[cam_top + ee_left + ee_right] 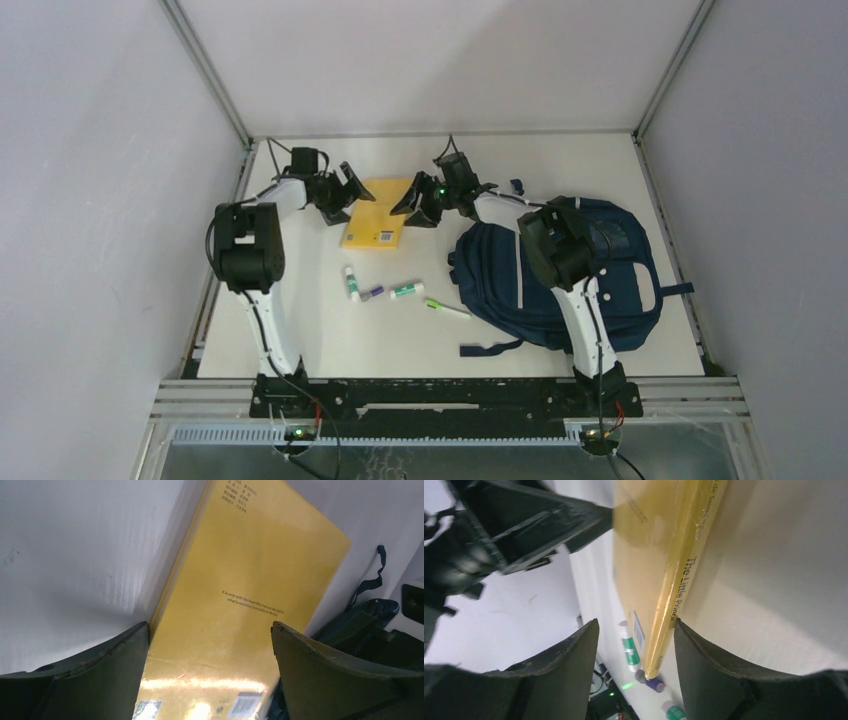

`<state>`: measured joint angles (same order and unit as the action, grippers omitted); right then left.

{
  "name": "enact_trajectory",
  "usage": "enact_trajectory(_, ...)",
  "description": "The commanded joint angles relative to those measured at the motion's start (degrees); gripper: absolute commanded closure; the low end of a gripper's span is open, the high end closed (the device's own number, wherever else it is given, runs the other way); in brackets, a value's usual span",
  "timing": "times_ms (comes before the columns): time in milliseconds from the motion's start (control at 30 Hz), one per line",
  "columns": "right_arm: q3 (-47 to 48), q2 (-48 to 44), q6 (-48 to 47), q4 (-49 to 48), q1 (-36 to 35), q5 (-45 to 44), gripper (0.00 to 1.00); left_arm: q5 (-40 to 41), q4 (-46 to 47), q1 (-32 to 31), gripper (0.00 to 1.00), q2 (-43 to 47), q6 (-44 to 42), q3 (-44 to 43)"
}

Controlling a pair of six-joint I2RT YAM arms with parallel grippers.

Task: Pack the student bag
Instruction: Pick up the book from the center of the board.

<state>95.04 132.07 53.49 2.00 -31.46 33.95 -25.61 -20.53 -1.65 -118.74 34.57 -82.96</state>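
lying flat on the right side of the white table [330,340], the large navy blue fabric backpack [632,285] shows thin white piping and dark straps; the right arm crosses it and hides part of it. the left gripper [347,190] and right gripper [420,206] both have fingers apart, flanking the thin yellow paperback book [378,226], neither clamped on it. the left wrist view cuts off the book's near corners.

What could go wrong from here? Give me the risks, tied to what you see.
1. The right gripper straddles only the spine edge of the yellow book, jaws open; a thin edge pinch may slip or let it swing.
2. The left gripper is open at the book's opposite side; the arms might collide.
3. Loose markers lie just near of the book and could get swept.
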Motion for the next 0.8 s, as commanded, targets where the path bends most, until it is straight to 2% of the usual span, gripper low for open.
enact_trajectory(0, 1.2, -7.1, 6.2, -15.2, -2.5, 6.3, 0.35, -10.9, 2.9, -2.4, 0.06, 1.3, 3.3, 3.0)
enact_trajectory(767, 4.3, -2.3, 8.2, -17.4, -4.1, 3.6, 0.35, -18.6, 9.4, -2.7, 0.06, 2.6, 6.3, 7.8)
